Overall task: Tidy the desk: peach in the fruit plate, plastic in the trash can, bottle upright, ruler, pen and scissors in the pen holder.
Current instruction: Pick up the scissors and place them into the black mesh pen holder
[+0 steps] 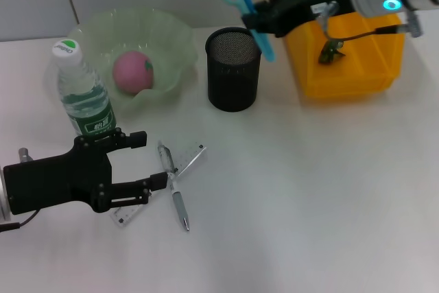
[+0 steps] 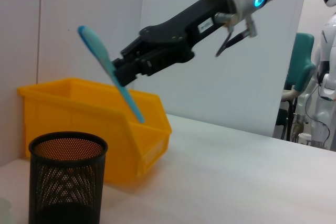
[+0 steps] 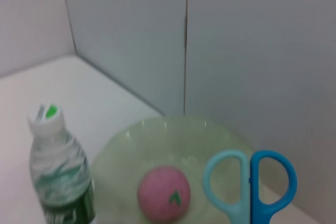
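Above the pen holder point(image 1: 233, 68) my right gripper point(image 1: 260, 20) clamps the scissors point(image 1: 245, 6), blades angled down to drop inside; my left gripper point(image 1: 140, 162) waits spread beside the pen point(image 1: 173, 184).

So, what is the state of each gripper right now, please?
Left gripper: open, holding nothing, beside the ruler.
Right gripper: closed on the scissors, above the pen holder.
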`<state>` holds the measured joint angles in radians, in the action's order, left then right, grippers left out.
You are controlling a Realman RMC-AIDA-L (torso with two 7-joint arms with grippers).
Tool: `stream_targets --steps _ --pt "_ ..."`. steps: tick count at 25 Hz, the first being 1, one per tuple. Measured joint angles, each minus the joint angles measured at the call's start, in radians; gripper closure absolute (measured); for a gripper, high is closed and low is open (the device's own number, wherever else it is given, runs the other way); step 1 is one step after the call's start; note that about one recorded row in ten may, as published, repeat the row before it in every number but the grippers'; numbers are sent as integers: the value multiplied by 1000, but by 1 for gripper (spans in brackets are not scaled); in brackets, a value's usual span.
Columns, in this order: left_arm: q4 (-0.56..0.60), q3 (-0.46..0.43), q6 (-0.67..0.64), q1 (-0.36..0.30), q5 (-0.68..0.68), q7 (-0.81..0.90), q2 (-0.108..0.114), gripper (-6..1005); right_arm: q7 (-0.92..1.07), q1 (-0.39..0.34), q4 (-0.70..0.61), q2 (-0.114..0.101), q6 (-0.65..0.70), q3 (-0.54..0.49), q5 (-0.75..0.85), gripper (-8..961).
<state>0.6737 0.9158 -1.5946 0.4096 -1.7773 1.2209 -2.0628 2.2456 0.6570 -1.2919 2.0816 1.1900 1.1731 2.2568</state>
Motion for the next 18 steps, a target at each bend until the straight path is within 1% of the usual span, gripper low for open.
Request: stream_targets --steps 4,6,7,8,11,12,14,16,17,18 --pt "1 0 -1 0 2 0 0 159 -88 15 103 0 -107 5 -81 707" --pt "1 0 -3 0 5 1 0 159 -137 21 152 0 -159 18 -124 706" --pt "1 0 -5 0 6 1 0 159 -181 26 197 0 -205 31 -168 705" --pt "1 0 -5 0 6 1 0 159 -181 26 197 0 -205 31 -168 704" --pt "1 0 -5 0 7 2 0 159 -254 43 277 0 -269 49 -243 702" --pt "1 0 -6 0 7 2 0 159 -302 58 327 0 -303 52 -278 702" --pt "1 0 -5 0 7 2 0 159 -322 65 352 0 -318 52 -295 700" --pt "1 0 -5 1 7 2 -1 159 -379 79 409 0 -352 53 -346 699" --pt "1 0 -6 1 7 2 -1 159 -442 88 462 0 -377 53 -406 698" --pt "1 0 -5 1 7 2 -1 159 -442 88 462 0 -377 53 -406 697"
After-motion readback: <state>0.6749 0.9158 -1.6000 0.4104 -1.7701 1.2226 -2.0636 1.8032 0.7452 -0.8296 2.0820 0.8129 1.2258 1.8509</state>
